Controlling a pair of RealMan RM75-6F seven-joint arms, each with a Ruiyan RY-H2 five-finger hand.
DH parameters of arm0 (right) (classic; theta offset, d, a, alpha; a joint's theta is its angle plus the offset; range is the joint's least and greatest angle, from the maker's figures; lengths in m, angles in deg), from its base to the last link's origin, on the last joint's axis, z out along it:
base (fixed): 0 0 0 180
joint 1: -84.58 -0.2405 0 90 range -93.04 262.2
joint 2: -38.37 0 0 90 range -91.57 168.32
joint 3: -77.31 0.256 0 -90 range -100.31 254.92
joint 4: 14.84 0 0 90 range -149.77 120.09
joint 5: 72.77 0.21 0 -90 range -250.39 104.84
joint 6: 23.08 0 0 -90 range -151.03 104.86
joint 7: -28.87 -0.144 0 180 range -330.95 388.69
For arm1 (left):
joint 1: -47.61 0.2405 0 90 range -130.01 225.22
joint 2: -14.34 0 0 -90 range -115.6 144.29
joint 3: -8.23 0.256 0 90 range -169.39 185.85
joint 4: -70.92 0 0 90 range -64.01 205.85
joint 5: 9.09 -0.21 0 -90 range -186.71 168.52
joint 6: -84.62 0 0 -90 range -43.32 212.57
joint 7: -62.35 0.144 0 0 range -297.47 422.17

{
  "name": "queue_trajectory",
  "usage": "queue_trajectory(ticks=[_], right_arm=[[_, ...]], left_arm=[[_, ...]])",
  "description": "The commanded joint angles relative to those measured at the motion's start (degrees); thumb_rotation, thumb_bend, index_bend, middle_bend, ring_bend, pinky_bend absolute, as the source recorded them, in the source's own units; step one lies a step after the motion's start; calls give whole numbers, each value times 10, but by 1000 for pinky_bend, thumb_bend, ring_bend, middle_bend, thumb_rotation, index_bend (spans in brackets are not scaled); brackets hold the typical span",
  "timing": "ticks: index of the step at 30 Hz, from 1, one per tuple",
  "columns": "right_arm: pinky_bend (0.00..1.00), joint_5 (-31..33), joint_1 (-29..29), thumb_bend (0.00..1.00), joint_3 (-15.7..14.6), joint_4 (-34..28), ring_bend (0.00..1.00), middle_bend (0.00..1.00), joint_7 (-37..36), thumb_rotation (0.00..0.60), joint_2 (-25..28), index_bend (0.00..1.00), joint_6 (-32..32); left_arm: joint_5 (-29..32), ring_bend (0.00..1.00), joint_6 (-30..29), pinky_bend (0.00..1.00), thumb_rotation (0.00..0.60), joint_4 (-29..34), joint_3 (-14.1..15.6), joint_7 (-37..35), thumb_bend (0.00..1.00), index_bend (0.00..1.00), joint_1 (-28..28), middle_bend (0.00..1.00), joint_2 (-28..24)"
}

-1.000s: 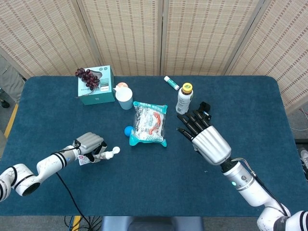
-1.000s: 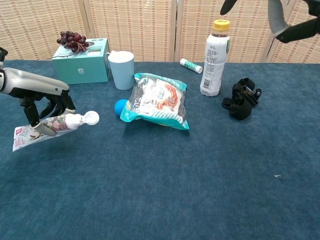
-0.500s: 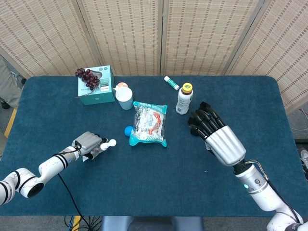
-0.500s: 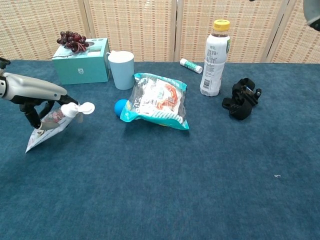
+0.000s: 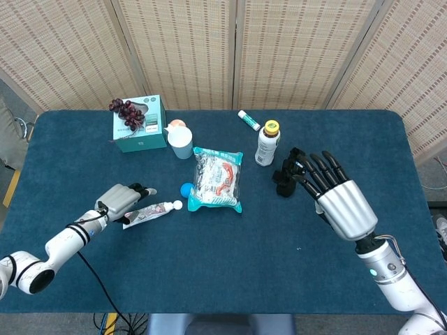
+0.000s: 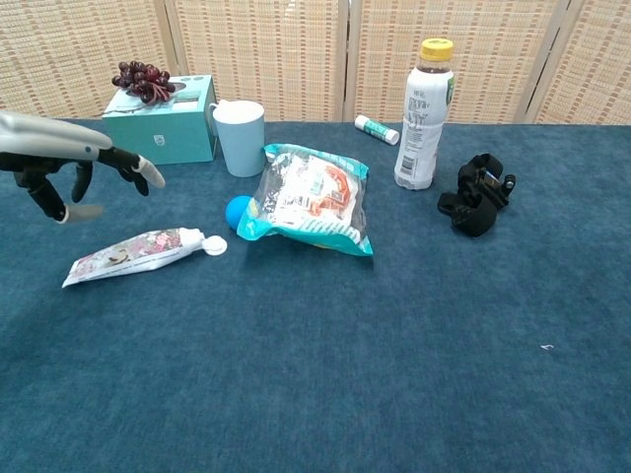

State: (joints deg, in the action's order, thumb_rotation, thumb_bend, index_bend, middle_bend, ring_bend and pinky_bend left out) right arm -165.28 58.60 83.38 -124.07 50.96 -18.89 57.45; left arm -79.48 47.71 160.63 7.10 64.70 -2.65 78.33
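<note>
Blue cloth covers the table (image 5: pixel 84 153). On it lies the toothpaste tube (image 6: pixel 138 252), flat, cap toward the blue ball (image 6: pixel 237 210) at its 3 o'clock. Just above it floats the left hand (image 6: pixel 69 168), fingers apart, holding nothing. Lift straight up so no finger bumps the tube. At the far side, the right hand (image 5: pixel 339 192) is only about half open.

Table (image 6: pixel 394 394): matt, napped blue cloth. Left hand (image 6: pixel 59 163): smooth silver-grey shell with a satin sheen; fingers (image 6: pixel 146 173) dark with pale tips. Right hand (image 5: pixel 342 202): brushed metallic shell, matt black fingers (image 5: pixel 314 171). Tube (image 6: pixel 143 249) below the left hand: soft printed plastic, white glossy cap. Snack bag (image 6: pixel 311 197) right of the tube: crinkled glossy film
</note>
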Motion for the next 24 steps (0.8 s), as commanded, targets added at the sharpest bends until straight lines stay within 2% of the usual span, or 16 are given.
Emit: queue_trajectory(ticks=[1,5,9,13,15,24], right_arm=[[0,8,14,739,-2,2,0,37,-5,597,12,260,8],[0,39,40,599,-10,4,0,37,-19,597,33,245,8],[3,77,66,487,-22,12,0,37,-33,599,46,172,3],[99,107,93,470,-32,28,0,37,-49,600,48,116,4],[105,121,107,464,-37,36,0,37,-58,600,46,99,7],[105,141,156,466,-51,84,0,38,-108,600,13,65,23]], left_arm=[[21,112,-74,374,600,30,-16,7,395,26,36,154,-21],[30,112,-165,349,600,55,-21,13,328,25,89,154,-37],[29,112,-251,321,600,70,-13,24,296,30,148,154,-43],[9,112,-359,308,600,62,-7,12,295,40,217,154,-22],[-3,113,-405,302,600,48,-1,0,295,65,252,154,-8],[-27,115,-504,281,600,31,27,-8,295,125,357,154,10]])
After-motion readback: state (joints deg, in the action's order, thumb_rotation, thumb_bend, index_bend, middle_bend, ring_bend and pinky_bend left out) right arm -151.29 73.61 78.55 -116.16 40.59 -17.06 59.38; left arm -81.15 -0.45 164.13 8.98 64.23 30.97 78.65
